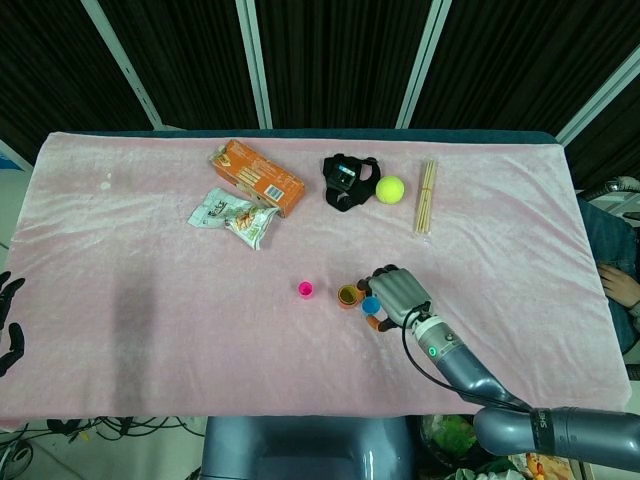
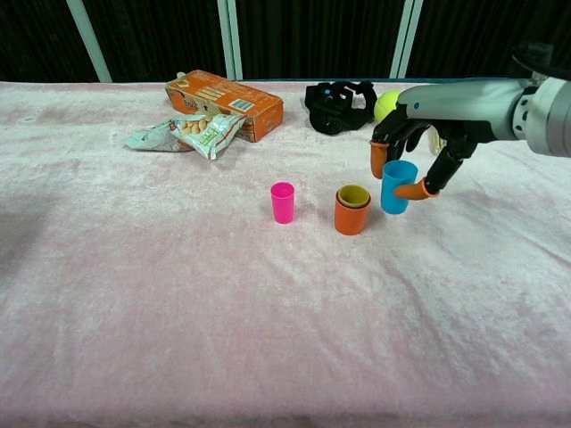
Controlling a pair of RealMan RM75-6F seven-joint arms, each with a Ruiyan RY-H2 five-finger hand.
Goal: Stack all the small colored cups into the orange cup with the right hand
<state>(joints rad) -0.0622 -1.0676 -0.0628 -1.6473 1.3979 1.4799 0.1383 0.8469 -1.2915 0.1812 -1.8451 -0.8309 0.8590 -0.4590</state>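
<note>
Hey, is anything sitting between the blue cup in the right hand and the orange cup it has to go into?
Nothing visible does. The right hand holds the blue cup just right of the orange cup. A yellow cup already sits nested inside it, its mouth open.

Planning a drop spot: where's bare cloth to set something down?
Free: the whole near strip in front of the pink cup and orange cup, plus the far-left cloth. Crowded: back edge, from orange box to wooden sticks.
</note>
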